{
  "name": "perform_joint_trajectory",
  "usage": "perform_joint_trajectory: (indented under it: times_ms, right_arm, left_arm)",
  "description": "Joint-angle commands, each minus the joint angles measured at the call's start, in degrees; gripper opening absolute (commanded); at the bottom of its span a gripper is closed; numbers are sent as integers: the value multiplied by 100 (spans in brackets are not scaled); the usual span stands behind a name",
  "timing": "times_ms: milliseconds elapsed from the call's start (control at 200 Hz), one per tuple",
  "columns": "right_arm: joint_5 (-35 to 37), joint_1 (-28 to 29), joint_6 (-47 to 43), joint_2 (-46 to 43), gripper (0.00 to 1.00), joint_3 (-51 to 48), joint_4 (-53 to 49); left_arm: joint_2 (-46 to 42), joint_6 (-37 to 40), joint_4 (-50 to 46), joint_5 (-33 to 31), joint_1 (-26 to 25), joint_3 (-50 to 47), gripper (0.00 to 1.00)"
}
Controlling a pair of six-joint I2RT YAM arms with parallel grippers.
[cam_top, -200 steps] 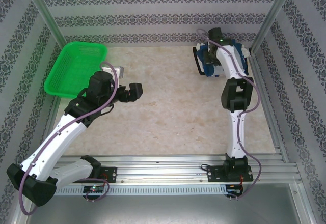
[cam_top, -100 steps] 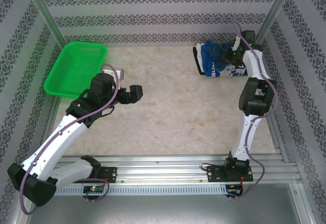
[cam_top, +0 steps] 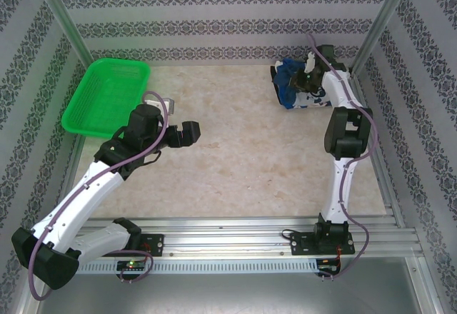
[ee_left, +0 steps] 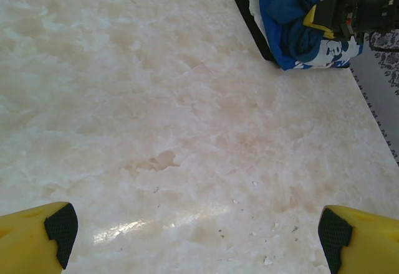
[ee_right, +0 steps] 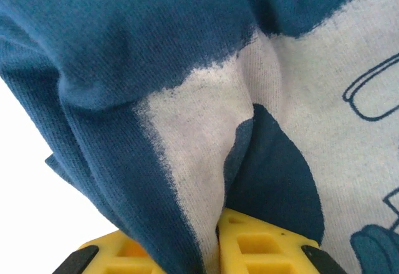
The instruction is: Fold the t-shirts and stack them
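Crumpled bright blue cloth t-shirt [cam_top: 288, 80] with white print, on a flat dark navy shirt [ee_left: 249, 18], far right corner of the pale stone counter [cam_top: 243, 150], right end effector [cam_top: 305, 80] pinching the blue cloth, left end effector [cam_top: 187, 132] wide apart above the bare middle, green plastic mesh basket [cam_top: 107, 96] on the far left edge

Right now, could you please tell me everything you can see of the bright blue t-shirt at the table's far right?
The bright blue t-shirt is soft, finely knitted cloth with a white print outlined in blue. It lies bunched and creased, not flat, in the far right corner of the table, resting on a darker folded cloth whose edge shows on its left. The right gripper pinches a fold of it between its yellow fingers.
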Motion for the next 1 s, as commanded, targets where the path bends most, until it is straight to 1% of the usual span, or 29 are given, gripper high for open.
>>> perform_joint_trajectory:
  times_ms: [0,30,85,120,175,255,315,385,445,644,704,824,919,999]
  right_arm:
    - [-75,80,153,43,20,-7,110]
    - [-83,38,220,43,23,-39,141]
    - [-358,-45,364,58,30,-98,259]
    - [-505,-80,401,123,31,-49,227]
    - [-483,-80,355,275,34,197,-93]
    - [-695,-67,304,401,47,288,-176]
    - [-666,-58,331,347,50,228,-122]
    - [-736,-113,534,71,56,-173,370]
    - [-959,-171,708,-159,58,-415,705]
    - [-1404,-172,389,-974,66,-902,687]
    - [-1344,-197,322,-1217,67,-1101,593]
    - [-1468,-295,488,-1773,70,-1835,1022]
    - [-1272,-415,505,-2197,72,-2246,1060]
    - [-695,-470,302,-2774,79,-2803,1100]
  left_arm:
    - [-112,-106,124,-83,-36,-63,100]
    - [-123,-111,126,-72,-28,-78,100]
    - [-139,-132,132,-63,-36,-113,100]
    - [-150,-150,148,-63,-35,-148,100]
    - [-172,-187,202,-63,-28,-212,100]
    - [-161,-225,279,-46,-28,-284,100]
    - [-143,-237,291,-37,-31,-289,100]
    - [-127,-242,291,-21,-29,-284,100]
    - [-128,-258,291,-11,-36,-279,100]
    - [-133,-312,356,-28,-34,-319,100]
    - [-112,-321,402,-28,-30,-312,100]
    - [-31,-361,521,-16,-32,-289,100]
    - [22,-345,599,-33,-28,-218,100]
    - [22,-228,569,-134,-16,-58,100]
